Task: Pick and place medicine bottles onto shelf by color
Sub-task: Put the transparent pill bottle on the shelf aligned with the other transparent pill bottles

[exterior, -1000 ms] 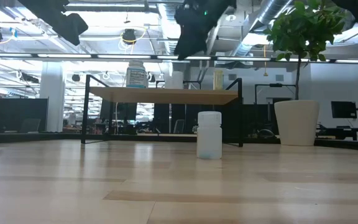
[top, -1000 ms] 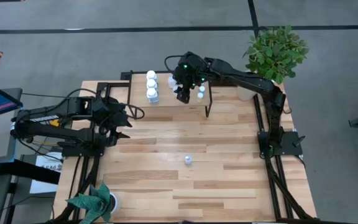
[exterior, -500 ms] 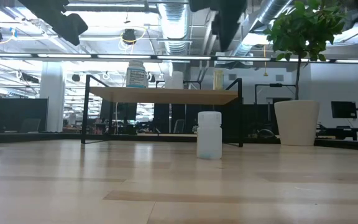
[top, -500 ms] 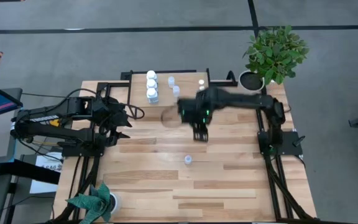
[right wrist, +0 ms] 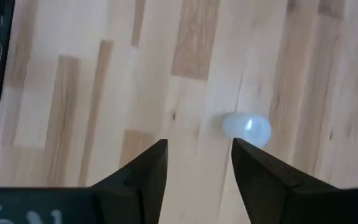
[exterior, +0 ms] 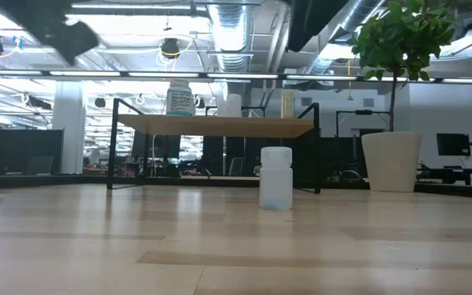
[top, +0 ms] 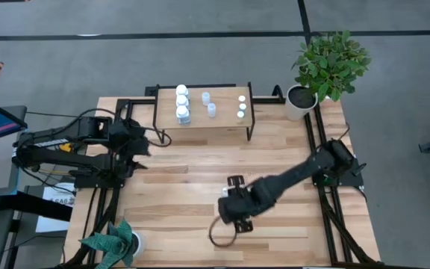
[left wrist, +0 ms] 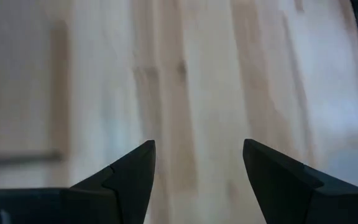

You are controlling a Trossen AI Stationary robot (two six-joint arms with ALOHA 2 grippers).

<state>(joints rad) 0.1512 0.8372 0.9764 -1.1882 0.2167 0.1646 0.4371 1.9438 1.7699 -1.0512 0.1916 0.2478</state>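
Note:
One pale-blue medicine bottle [exterior: 276,178] stands upright on its base in the middle of the table. My right gripper [right wrist: 199,155] hovers over it, open and pointing steeply down. In the right wrist view the bottle's top [right wrist: 246,126] shows just past one fingertip, untouched. In the high view the right gripper [top: 232,198] covers this bottle. The shelf [top: 226,123] stands at the far edge. It carries white bottles [top: 182,102], pale-blue ones [top: 209,104] and tiny ones [top: 241,107]. My left gripper [left wrist: 197,155] waits open over bare wood at the table's left [top: 142,146].
A plant in a white pot [top: 301,99] stands at the far right corner, beside the shelf. Another plant [top: 114,243] sits at the near left corner. Bare tabletop [top: 178,187] lies between the shelf and the near edge.
My right gripper has swung from above the shelf toward the table's near edge. It has sunk a little and turned, and now stands over the loose bottle. The bottle has kept its place. My left gripper has tipped slightly downward.

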